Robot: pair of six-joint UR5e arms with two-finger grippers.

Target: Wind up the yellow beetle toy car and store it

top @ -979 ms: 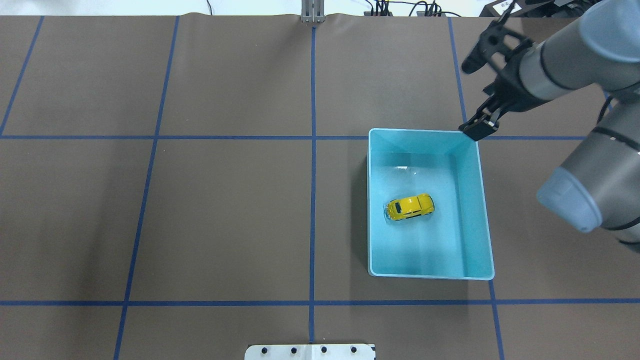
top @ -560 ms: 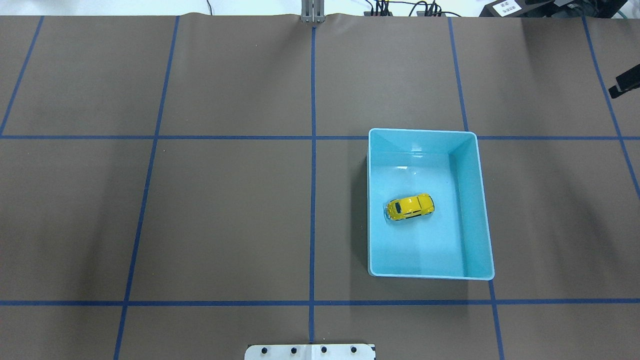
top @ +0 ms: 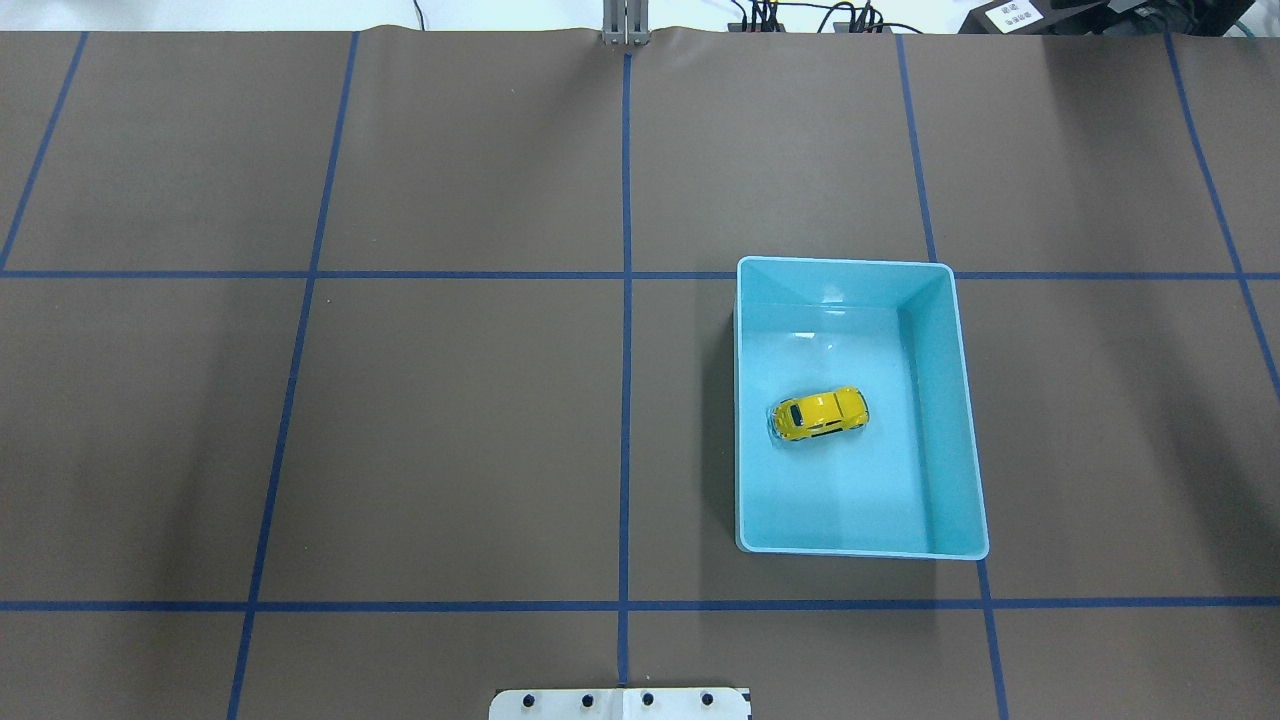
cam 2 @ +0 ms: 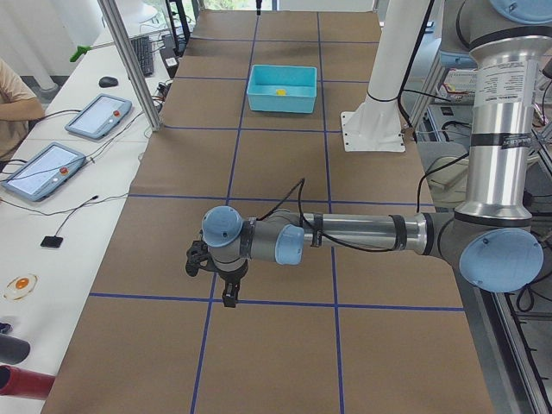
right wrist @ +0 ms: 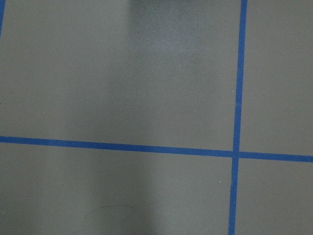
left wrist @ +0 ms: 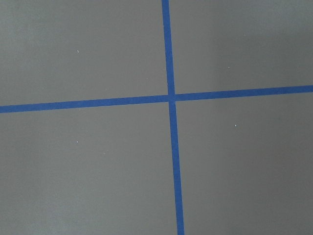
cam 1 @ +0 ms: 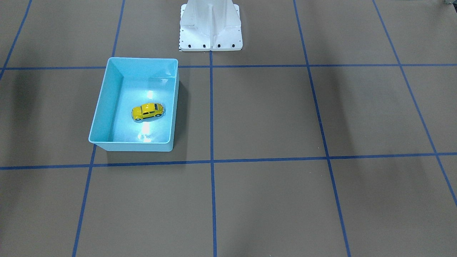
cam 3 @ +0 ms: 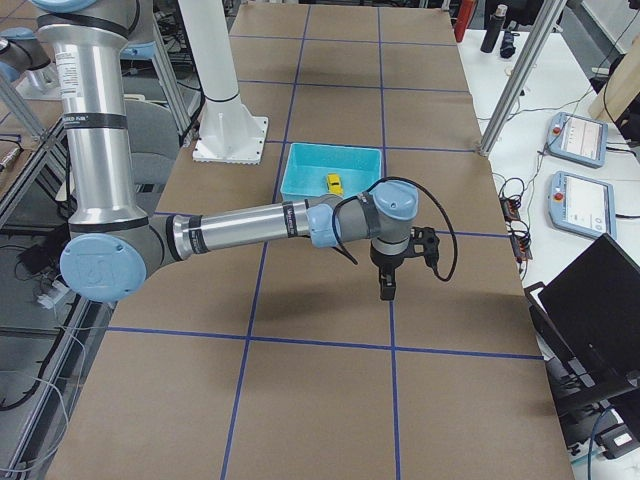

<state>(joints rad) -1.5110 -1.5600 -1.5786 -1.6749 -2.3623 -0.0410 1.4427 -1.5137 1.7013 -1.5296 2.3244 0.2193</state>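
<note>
The yellow beetle toy car (top: 820, 413) rests on its wheels on the floor of the turquoise bin (top: 967, 400), near the middle; it also appears from the front as the car (cam 1: 147, 111) in the bin (cam 1: 101, 103). Neither gripper is near it. My left gripper (cam 2: 226, 297) hangs over the brown mat far from the bin (cam 2: 281, 102), shown only in the left side view. My right gripper (cam 3: 386, 290) points down at the mat beyond the bin (cam 3: 300, 172), shown only in the two side views. Both are open. Both wrist views show only mat and blue tape.
The white robot base (cam 1: 210, 32) stands at the table's robot side. Tablets (cam 2: 99, 116) and cables lie on the white side table, where a person's arm (cam 2: 13, 95) rests. A metal post (cam 3: 520, 70) and a laptop (cam 3: 590, 300) stand past the other end.
My right arm, which hung over the bin's far right corner, has swung out of the overhead view to the right. The car and bin have not moved.
</note>
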